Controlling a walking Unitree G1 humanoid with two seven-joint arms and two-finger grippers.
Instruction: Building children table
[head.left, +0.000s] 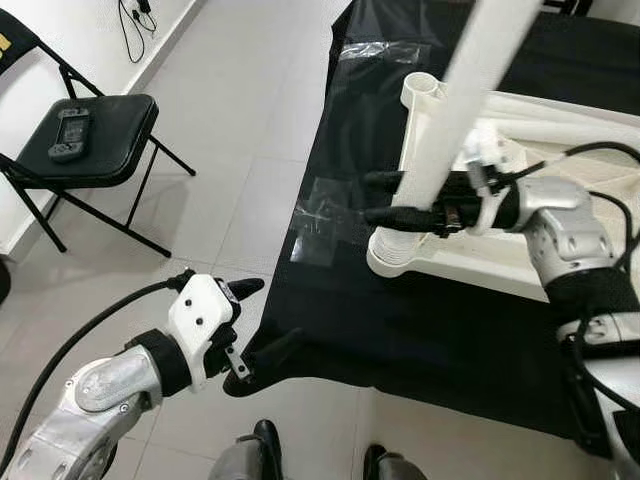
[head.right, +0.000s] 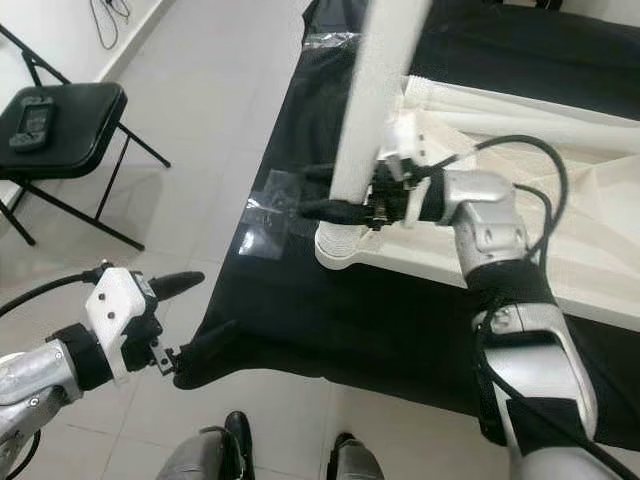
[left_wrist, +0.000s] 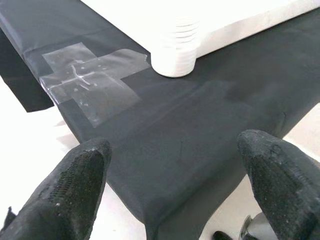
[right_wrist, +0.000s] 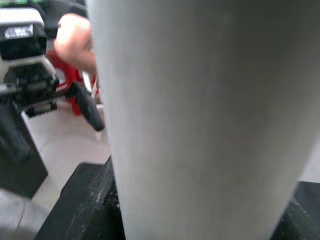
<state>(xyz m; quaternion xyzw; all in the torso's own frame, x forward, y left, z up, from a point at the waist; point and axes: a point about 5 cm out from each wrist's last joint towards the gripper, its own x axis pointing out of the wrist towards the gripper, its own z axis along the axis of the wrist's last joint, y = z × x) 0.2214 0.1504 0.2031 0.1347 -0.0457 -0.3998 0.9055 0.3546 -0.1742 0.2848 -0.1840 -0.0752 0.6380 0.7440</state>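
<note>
A white children's table (head.left: 470, 265) lies upside down on a black cloth (head.left: 400, 330). A white table leg (head.left: 462, 85) stands tilted in the corner socket (head.left: 393, 252) nearest me. My right gripper (head.left: 373, 197) is shut on the leg just above the socket, its black fingers (head.right: 330, 209) on either side; the leg (right_wrist: 200, 120) is close up in the right wrist view. My left gripper (head.left: 248, 330) hangs open off the cloth's near-left corner, holding nothing. Its wrist view looks between its fingertips (left_wrist: 70, 195) across the cloth to the socket (left_wrist: 174, 50).
A black folding chair (head.left: 95, 140) with a dark handheld controller (head.left: 70, 133) stands at the left by the wall. Clear tape patches (head.left: 320, 215) lie on the cloth's left edge. Grey tiled floor spreads between chair and cloth. Dark shoes (head.left: 265, 445) show at the bottom.
</note>
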